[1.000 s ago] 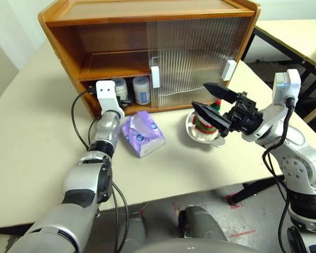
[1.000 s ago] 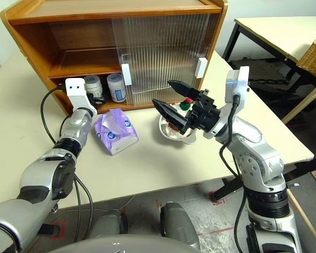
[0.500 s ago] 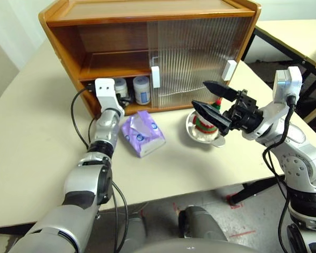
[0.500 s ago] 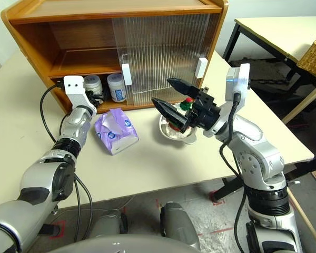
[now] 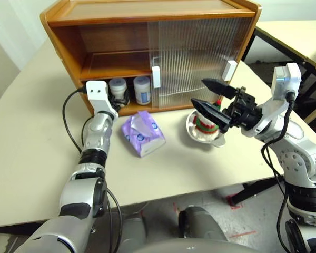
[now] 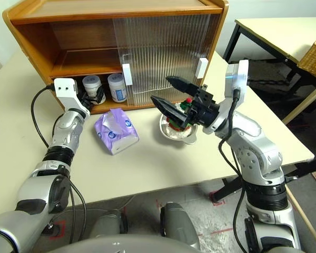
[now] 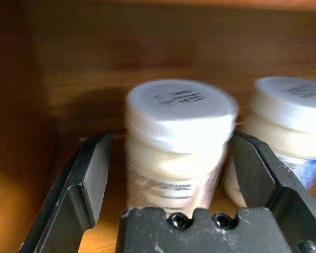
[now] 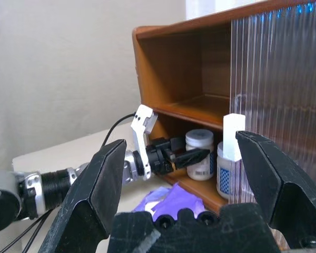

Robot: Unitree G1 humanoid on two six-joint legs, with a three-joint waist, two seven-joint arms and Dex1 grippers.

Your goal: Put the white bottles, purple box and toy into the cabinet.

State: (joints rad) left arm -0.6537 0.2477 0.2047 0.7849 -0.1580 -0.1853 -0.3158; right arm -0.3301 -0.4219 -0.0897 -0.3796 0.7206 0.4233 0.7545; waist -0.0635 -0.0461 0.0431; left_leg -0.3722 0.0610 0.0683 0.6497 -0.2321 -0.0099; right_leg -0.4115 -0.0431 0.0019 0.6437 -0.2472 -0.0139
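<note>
Two white bottles (image 5: 117,87) (image 5: 142,89) stand side by side on the bottom shelf of the wooden cabinet (image 5: 147,16), in its uncovered left half. My left gripper (image 7: 174,142) reaches level into that opening and is open, its fingers flanking the left bottle (image 7: 179,132) with a gap on each side. The purple box (image 5: 142,133) lies on the table in front of the cabinet. To its right the toy (image 5: 204,125) sits in its metal bowl (image 5: 192,132). My right gripper (image 5: 198,92) hovers open and empty just above the toy.
Both ribbed sliding doors (image 5: 200,58) with white handles (image 5: 155,76) cover the cabinet's right half. The cream table (image 5: 31,132) has free room to the left and front. A second table (image 5: 295,31) and a wicker basket (image 6: 313,52) stand at the right.
My left hand has shifted slightly to the left at the cabinet opening and its forearm has swung to the left. The right arm and all objects stay put.
</note>
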